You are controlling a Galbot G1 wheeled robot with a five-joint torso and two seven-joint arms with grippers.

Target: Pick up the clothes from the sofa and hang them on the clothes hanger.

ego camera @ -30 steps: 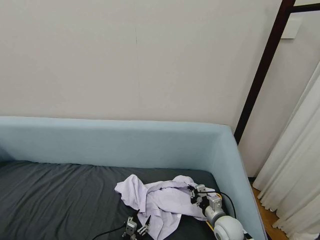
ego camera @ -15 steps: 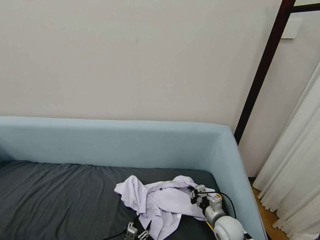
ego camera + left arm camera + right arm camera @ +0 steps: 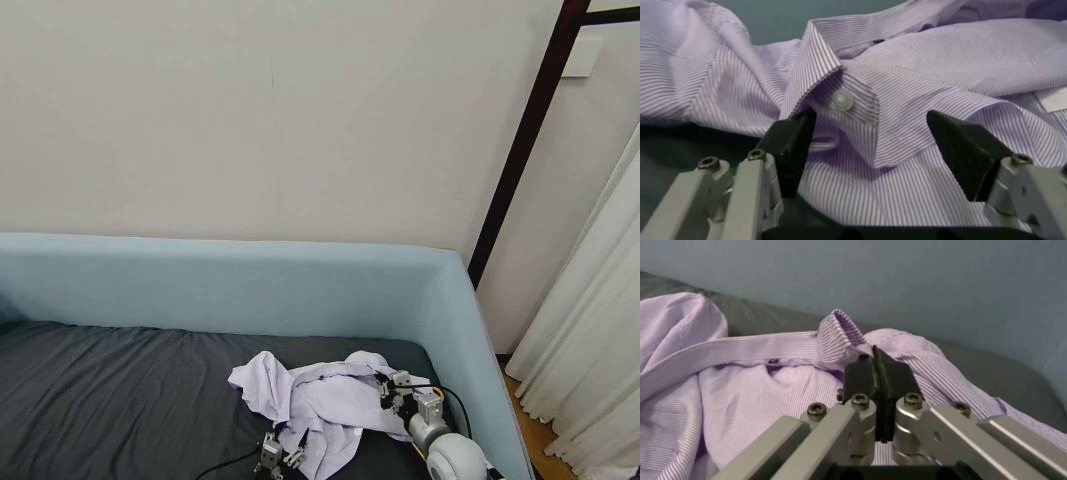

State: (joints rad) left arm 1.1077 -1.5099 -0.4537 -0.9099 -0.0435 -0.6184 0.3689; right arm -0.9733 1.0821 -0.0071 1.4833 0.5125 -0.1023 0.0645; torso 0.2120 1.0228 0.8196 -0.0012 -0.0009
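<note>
A crumpled lilac striped shirt point(image 3: 325, 405) lies on the sofa's dark grey seat point(image 3: 120, 390), near its right end. My left gripper point(image 3: 281, 456) hovers at the shirt's near edge. In the left wrist view the left gripper point(image 3: 870, 145) is open, its black pads on either side of the buttoned collar point(image 3: 840, 100). My right gripper point(image 3: 389, 391) is at the shirt's right side. In the right wrist view the right gripper point(image 3: 875, 362) is shut, its tips pinching a raised fold of the shirt point(image 3: 840, 327).
The light blue sofa backrest point(image 3: 230, 285) runs behind the seat and its arm point(image 3: 470, 350) closes the right end. A dark upright post point(image 3: 520, 150) stands against the wall at the right, beside white curtains point(image 3: 600, 360).
My left gripper dipped toward the picture's bottom edge, then came back up slightly to the right, closer to the shirt. The right gripper and the shirt have stayed in place.
</note>
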